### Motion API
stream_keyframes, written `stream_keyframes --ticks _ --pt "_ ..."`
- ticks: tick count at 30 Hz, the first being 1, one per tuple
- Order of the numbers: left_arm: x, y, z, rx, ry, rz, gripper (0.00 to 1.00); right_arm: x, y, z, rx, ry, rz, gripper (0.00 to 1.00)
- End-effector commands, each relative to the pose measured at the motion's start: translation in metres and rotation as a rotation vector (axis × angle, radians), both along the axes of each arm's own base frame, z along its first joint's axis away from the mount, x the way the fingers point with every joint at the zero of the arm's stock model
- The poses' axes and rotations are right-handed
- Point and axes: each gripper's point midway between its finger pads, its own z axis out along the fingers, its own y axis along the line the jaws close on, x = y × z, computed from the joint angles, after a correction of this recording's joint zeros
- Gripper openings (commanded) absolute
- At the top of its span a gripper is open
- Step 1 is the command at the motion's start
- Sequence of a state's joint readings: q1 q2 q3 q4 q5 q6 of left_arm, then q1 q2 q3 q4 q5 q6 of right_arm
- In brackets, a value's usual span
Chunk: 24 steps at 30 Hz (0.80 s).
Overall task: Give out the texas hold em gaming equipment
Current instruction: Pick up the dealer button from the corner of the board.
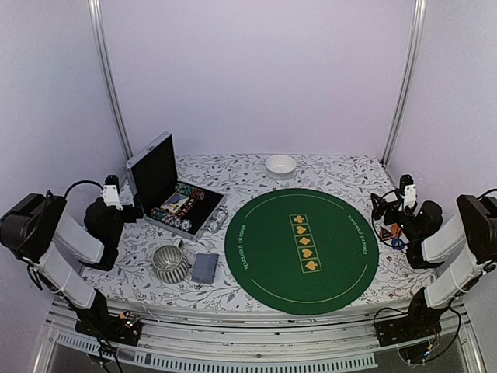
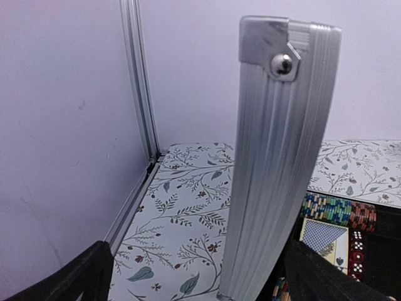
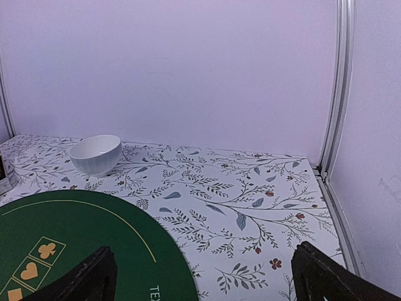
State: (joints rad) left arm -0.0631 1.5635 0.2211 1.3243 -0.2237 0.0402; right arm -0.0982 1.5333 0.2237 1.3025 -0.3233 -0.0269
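An open aluminium case [image 1: 172, 194] at the back left holds rows of poker chips [image 2: 338, 210], a pack of blue-backed cards [image 2: 322, 234] and red dice [image 2: 358, 252]. A grey-blue folded cloth lies on the tablecloth beside the round green poker mat [image 1: 301, 249]. A small red marker [image 1: 390, 231] and a blue chip [image 1: 397, 243] sit at the mat's right edge. My left gripper [image 1: 124, 203] stands open just left of the case, its lid edge [image 2: 282, 157] straight ahead of the fingers [image 2: 75, 279]. My right gripper [image 1: 382, 208] is open over the right side of the table, holding nothing.
A ribbed grey mug [image 1: 170, 263] stands left of the folded cloth. A small white bowl [image 1: 280, 165] sits at the back, past the mat, also seen as the bowl [image 3: 96, 153] in the right wrist view. Aluminium posts and white walls enclose the flowered tablecloth [image 1: 233, 175].
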Motion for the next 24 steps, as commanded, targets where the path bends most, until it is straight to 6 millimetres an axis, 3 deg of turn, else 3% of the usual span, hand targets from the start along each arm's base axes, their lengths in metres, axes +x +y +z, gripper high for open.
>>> stream_keyframes --ticks 1,4,8,10,12,14,17,21,24 --pt "0.006 0.004 0.007 -0.017 -0.014 -0.021 0.98 0.004 -0.002 0.004 -0.005 -0.015 -0.009 0.99" --pt "0.004 0.007 0.011 -0.025 -0.029 -0.013 0.98 0.004 -0.002 0.004 -0.007 -0.016 -0.009 0.99" --pt "-0.014 0.043 0.037 -0.109 -0.083 0.213 0.98 0.004 -0.004 0.007 -0.003 -0.021 -0.023 0.99" --pt "-0.020 0.054 0.056 -0.136 -0.101 0.283 0.98 0.006 -0.006 0.016 0.006 0.001 -0.034 0.99" --pt "-0.027 0.055 0.079 -0.178 -0.130 0.314 0.98 0.013 -0.018 0.037 0.024 0.016 -0.097 0.99" --pt "-0.033 0.048 0.107 -0.230 -0.177 0.299 0.98 0.013 -0.022 0.066 0.096 -0.001 -0.119 0.99" --pt "-0.038 0.027 0.150 -0.266 -0.210 0.229 0.98 0.020 -0.011 0.090 0.148 0.076 -0.050 0.99" --pt "-0.047 -0.003 0.209 -0.252 -0.217 0.115 0.98 0.030 -0.010 0.096 0.201 0.296 -0.066 0.99" --pt "-0.060 -0.017 0.247 -0.224 -0.231 0.052 0.98 0.029 -0.024 0.086 0.201 0.444 -0.168 0.99"
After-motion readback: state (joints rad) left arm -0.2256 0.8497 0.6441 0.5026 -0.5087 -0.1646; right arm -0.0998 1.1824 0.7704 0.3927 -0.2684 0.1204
